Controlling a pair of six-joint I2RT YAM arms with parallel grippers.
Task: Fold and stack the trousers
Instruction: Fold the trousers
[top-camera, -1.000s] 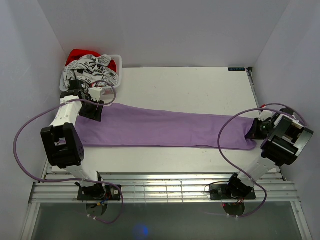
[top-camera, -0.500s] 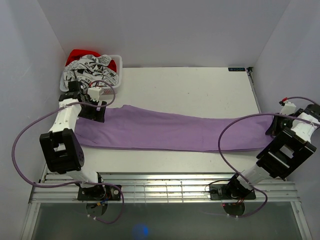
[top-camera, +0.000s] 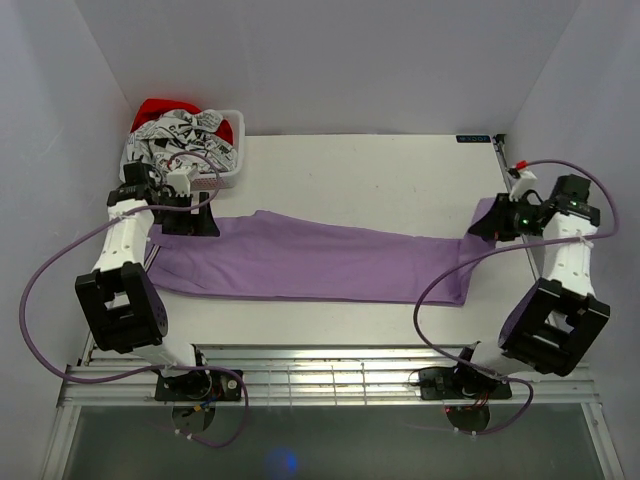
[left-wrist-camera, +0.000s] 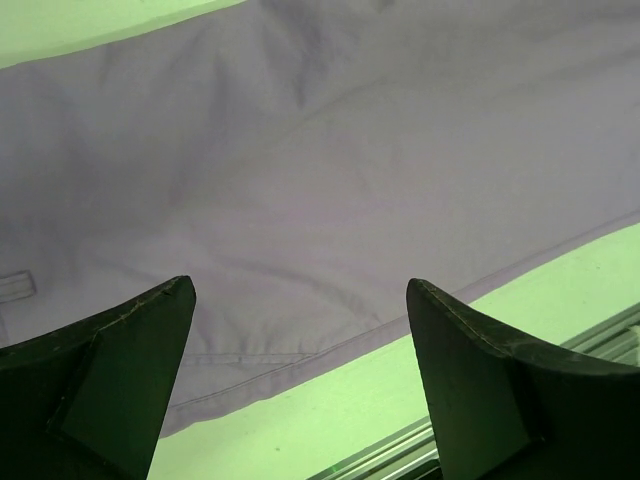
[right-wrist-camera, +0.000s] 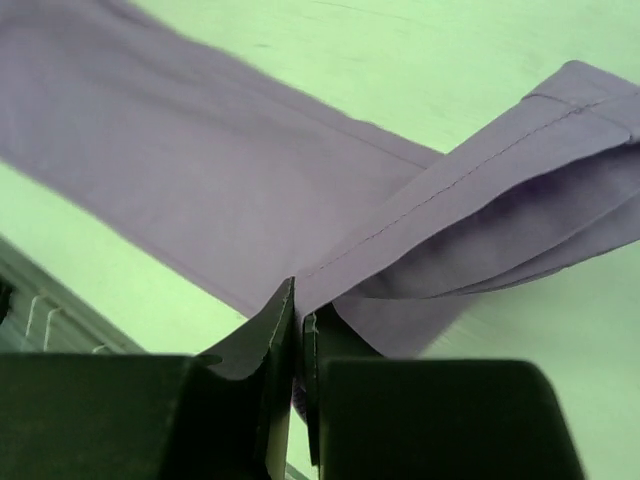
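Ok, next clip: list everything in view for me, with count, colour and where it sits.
trousers: one pair, lilac-purple, spread across the table, right end lifted
laundry basket: one, white, far left corner
red garment: one, in the basket
black-and-white patterned garment: one, in the basket
table: one, white
cables: two, purple, looping beside the arms
left gripper: black fingers, open over the trousers' left end
right gripper: black fingers, shut on the trousers' hem

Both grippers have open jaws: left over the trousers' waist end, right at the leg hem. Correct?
The right gripper has jaws shut on the trousers at the leg hem, as the right wrist view shows; the left gripper is open over the waist end.
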